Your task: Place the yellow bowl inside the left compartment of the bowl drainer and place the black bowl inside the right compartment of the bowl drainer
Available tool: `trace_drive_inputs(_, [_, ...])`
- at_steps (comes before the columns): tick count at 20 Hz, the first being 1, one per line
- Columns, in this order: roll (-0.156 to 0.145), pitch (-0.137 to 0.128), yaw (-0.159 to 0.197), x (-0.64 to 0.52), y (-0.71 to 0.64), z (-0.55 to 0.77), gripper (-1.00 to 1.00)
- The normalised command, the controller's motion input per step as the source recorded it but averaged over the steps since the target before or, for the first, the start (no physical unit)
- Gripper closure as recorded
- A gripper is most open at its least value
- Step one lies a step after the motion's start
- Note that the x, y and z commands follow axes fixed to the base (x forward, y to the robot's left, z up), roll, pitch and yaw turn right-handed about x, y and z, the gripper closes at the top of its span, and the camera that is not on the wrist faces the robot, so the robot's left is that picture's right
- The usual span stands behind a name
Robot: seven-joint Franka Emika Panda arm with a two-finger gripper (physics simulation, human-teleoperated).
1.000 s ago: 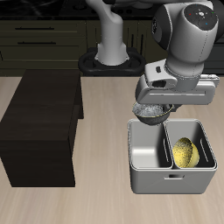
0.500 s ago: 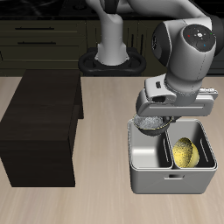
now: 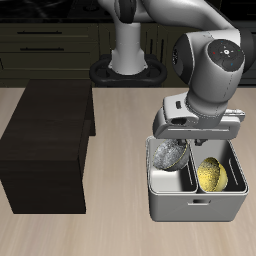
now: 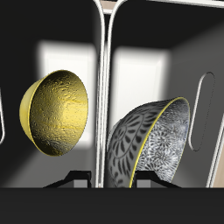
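The grey bowl drainer (image 3: 196, 208) stands near the table's front edge. The yellow bowl (image 3: 210, 174) leans on its side in one well. My gripper (image 3: 173, 147) hangs just over the other well, open, having let go of the black bowl (image 3: 168, 155), which is tilted on edge and sits partly below the rim. In the wrist view the drainer's middle wall (image 4: 107, 87) separates the yellow bowl (image 4: 56, 110) from the speckled black bowl (image 4: 154, 145). My fingers show at the bottom, on either side of the black bowl's rim.
A tall dark wooden box (image 3: 45, 150) occupies the table beside the drainer, with a strip of bare tabletop between them. The robot's base (image 3: 124, 62) stands at the back, in front of dark cabinets.
My gripper has come down with the black bowl, from above the drainer's rim into the well beside the yellow bowl. The yellow bowl has not moved.
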Motion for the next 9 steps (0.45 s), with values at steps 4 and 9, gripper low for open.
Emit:
trace_drive_inputs(4, [-0.034, 0.011, -0.013, 0.04, -0.16, -0.01, -1.00])
trace_drive_inputs(9, [-0.020, -0.008, -0.003, -0.02, -0.14, 0.06, -1.00])
